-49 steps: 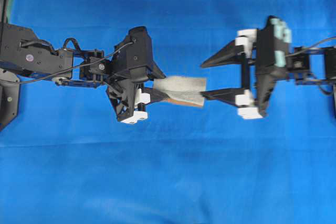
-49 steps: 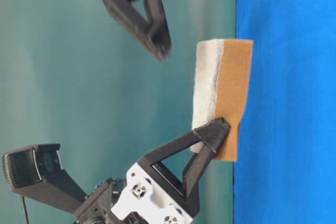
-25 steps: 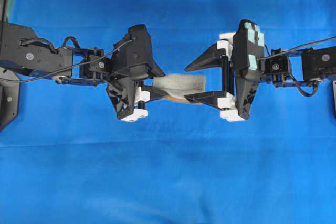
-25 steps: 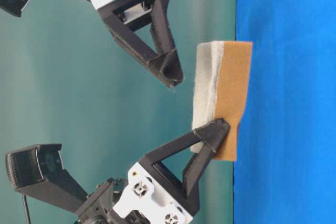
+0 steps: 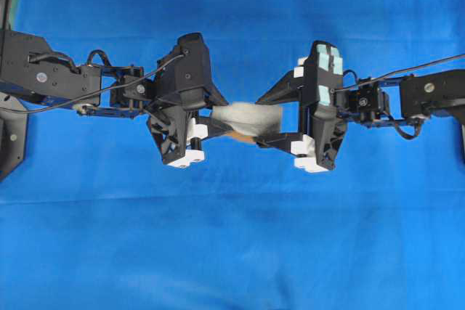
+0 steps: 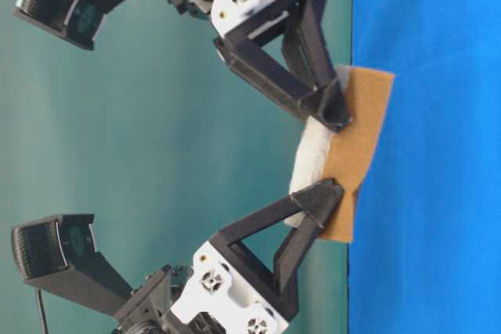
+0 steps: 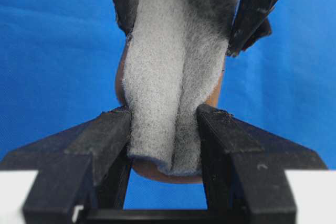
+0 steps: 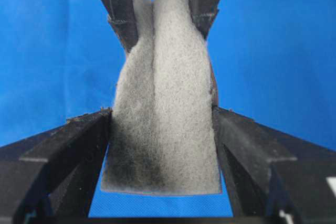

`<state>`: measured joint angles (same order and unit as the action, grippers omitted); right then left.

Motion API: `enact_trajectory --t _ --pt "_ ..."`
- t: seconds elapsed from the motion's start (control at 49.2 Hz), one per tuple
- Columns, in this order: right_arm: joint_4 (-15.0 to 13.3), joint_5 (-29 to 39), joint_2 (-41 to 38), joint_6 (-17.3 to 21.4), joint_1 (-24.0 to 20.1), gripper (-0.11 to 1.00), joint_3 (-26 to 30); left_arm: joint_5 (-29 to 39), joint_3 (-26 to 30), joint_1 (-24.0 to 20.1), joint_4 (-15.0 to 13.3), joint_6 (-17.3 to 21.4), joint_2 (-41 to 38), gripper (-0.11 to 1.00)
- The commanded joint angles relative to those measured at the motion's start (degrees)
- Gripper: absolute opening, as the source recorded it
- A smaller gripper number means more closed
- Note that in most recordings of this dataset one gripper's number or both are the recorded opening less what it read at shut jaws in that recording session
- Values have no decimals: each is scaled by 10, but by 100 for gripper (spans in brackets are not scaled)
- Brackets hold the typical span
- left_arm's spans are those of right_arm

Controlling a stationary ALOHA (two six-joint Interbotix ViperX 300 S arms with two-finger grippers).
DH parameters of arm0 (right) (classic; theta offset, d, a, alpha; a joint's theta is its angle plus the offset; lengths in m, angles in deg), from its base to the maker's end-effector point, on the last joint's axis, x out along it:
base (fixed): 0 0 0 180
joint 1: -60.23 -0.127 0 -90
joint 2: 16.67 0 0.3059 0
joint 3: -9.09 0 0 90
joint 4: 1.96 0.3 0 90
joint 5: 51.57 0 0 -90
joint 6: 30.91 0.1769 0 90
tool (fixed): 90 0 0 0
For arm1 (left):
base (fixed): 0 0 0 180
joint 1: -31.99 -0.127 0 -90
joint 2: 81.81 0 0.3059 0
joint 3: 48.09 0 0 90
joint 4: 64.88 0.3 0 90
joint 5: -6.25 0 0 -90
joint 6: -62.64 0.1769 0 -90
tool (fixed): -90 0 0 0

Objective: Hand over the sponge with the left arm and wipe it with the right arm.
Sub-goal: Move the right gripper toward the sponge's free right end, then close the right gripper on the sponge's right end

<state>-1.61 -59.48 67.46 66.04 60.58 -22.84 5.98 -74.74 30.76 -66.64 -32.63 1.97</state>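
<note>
My left fingers (image 5: 211, 130) pinch one end of the sponge (image 5: 251, 118), held above the worktop (image 5: 232, 252). My right fingers (image 5: 265, 120) straddle the other end, touching it, not plainly clamped. I should squeeze firmly there before the left lets go.

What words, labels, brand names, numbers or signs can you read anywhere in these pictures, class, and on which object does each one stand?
None can be read in any view.
The sponge: plain fibre, no print.
The left hand and the right hand: plain black fingers.
The teal patches on the right wrist: blank.
The blue cloth: unmarked.
</note>
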Motion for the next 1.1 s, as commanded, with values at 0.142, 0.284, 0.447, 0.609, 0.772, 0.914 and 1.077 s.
enact_trajectory --t 0.142,0.284,0.447,0.609,0.772,0.914,1.077 --pt "1 3 3 3 -2 72 12 -6 8 -1 1 2 17 31" --pt "-1 3 3 -4 -2 71 15 -13 8 -1 1 3 17 31" --pt "-12 9 4 -6 -2 50 18 -20 7 0 1 4 20 31" --pt "-21 33 8 -7 -2 12 24 -22 8 4 1 14 23 25" --pt "-26 39 13 -7 -2 12 25 -24 9 5 1 17 23 25" --pt "-27 38 14 -7 -2 12 25 -38 8 5 2 18 24 25" --pt "-27 40 15 -7 -2 12 25 -54 5 11 3 40 25 25"
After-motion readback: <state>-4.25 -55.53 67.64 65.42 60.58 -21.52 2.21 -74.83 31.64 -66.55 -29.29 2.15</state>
